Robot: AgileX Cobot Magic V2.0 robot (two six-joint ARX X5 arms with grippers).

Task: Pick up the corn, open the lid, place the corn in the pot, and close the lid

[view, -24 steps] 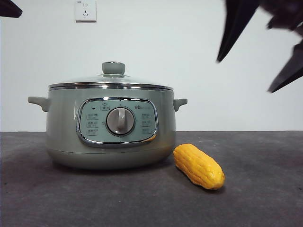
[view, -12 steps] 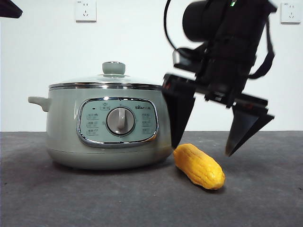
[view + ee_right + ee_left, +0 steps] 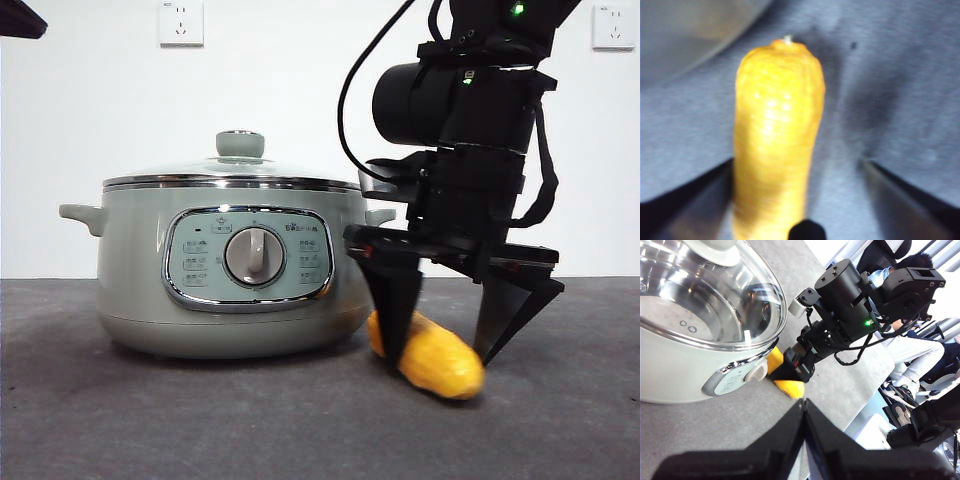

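Lowered since earlier, right gripper (image 3: pixel 450 352) fingers spread astride corn (image 3: pixel 438 366) beside lidded pot (image 3: pixel 232 275).

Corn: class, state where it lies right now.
In the front view the corn lies on the table beside the pot, at its dial-side base, between the open jaws of the right gripper.

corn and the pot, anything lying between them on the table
Nothing. In the front view the corn lies just beside the pot, with one black jaw of the open right gripper crossing that end. The left wrist view also shows nothing between them.
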